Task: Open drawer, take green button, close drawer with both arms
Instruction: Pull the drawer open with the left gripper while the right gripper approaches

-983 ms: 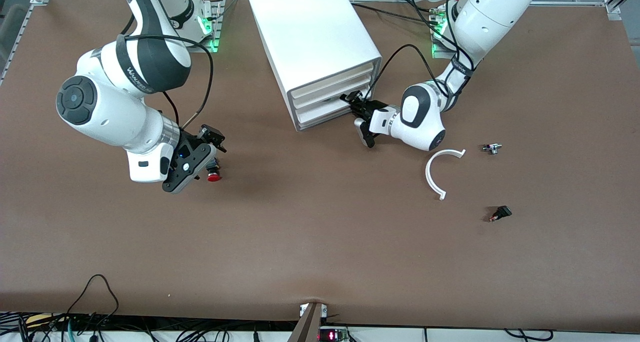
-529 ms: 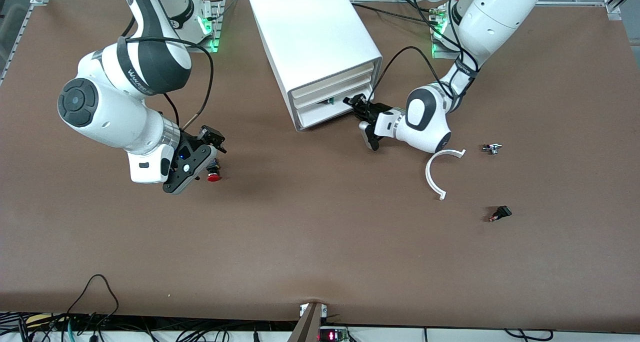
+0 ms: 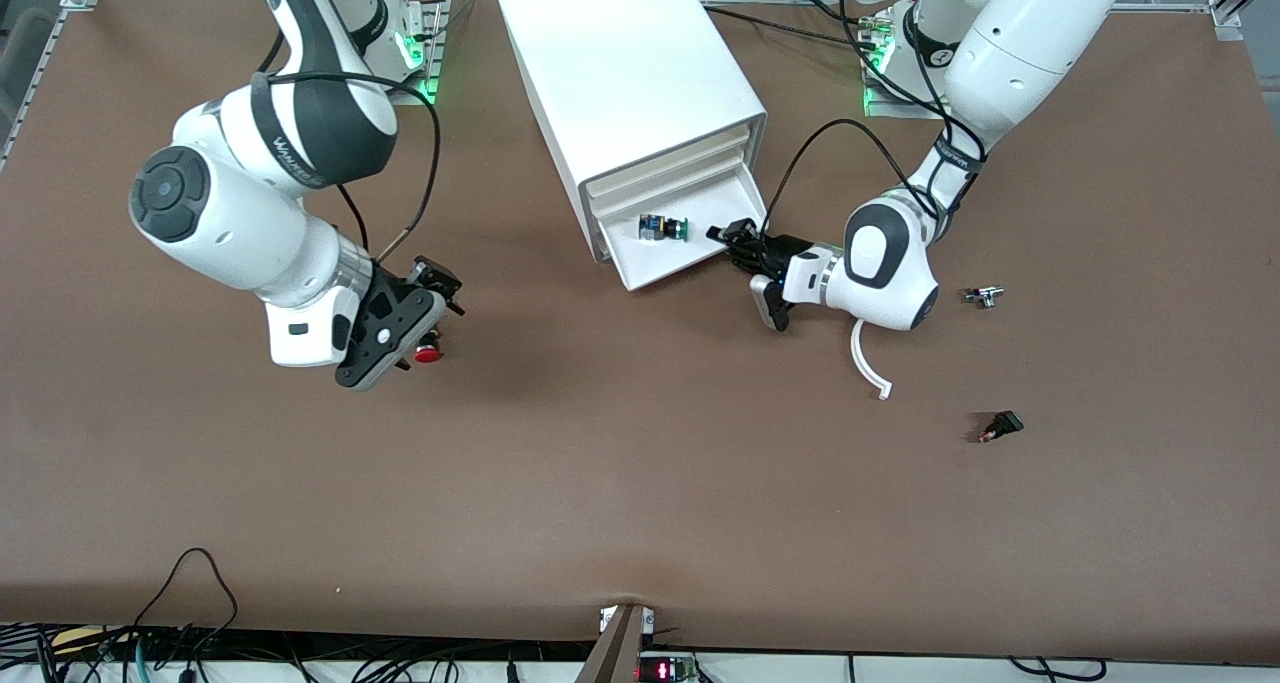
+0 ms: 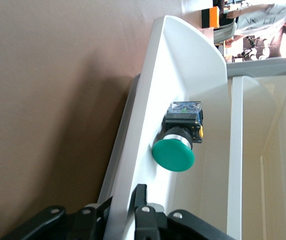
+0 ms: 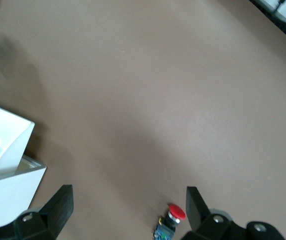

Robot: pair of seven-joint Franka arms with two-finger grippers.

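Left hand (image 3: 728, 234) grips the drawer (image 3: 690, 253) rim — button (image 3: 663, 228) inside, beside it.

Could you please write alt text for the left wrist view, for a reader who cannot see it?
The left gripper is shut on the front wall of the drawer, which is pulled out over the brown table. Inside lies the green-capped button with its black-and-blue body.
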